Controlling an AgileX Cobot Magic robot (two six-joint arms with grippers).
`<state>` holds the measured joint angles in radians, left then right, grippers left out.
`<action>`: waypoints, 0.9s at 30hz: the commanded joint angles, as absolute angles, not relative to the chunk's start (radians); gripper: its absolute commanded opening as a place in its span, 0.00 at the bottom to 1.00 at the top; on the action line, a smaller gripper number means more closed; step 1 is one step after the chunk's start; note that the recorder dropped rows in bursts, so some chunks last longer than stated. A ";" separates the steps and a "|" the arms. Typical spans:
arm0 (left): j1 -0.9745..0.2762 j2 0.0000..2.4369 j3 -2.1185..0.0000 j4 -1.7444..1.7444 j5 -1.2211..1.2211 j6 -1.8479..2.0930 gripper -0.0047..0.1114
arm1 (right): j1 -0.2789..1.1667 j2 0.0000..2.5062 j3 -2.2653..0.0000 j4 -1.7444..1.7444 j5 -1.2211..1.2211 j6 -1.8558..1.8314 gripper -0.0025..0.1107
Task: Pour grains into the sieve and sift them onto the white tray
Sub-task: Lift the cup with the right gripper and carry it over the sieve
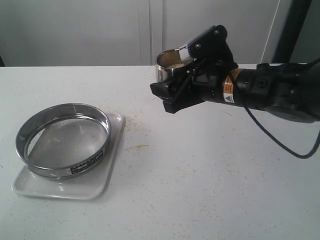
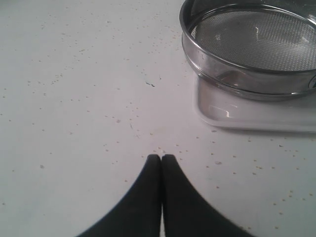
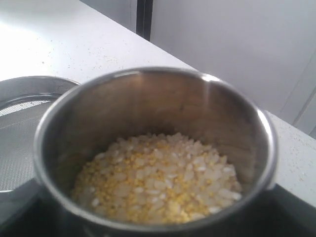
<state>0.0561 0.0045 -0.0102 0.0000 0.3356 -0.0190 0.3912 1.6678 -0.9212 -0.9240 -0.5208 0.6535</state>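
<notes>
grains (image 3: 158,177) in steel cup (image 1: 167,64), upright, raised over counter (image 1: 200,175) | right pincer (image 1: 181,75) clamped on steel cup | sieve (image 1: 62,140) on white tray (image 1: 65,191), well left, lower | left pincer (image 2: 161,160) together, near sieve

At eight o'clock in the exterior view: wide, shallow steel sieve (image 1: 62,145), upright, grey mesh bare, small black-and-white label on its wall at five o'clock. Seated on the glossy white tray (image 1: 97,182), with tray rim showing from three round to seven o'clock. Well apart, toward one o'clock: grains (image 3: 158,177), fine yellow mixed with whitish rice-like ones, heaped inside a steel cup (image 3: 148,103).
</notes>
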 commanded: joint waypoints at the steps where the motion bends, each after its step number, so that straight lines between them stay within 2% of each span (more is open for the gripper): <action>1: 0.058 0.000 0.000 -0.006 0.349 -0.021 0.04 | 0.450 1.654 -0.965 -0.917 -0.472 0.659 0.02; 9: 0.058 0.000 0.000 -0.006 0.349 -0.021 0.04 | 0.582 1.673 -1.081 -0.915 -0.306 0.659 0.02; 19: 0.058 0.000 0.000 -0.006 0.349 -0.021 0.04 | 0.769 1.851 -1.293 -0.917 -0.118 0.649 0.02; 27: 0.058 0.000 0.000 -0.006 0.349 -0.021 0.04 | 0.840 1.936 -1.387 -0.917 0.061 0.573 0.02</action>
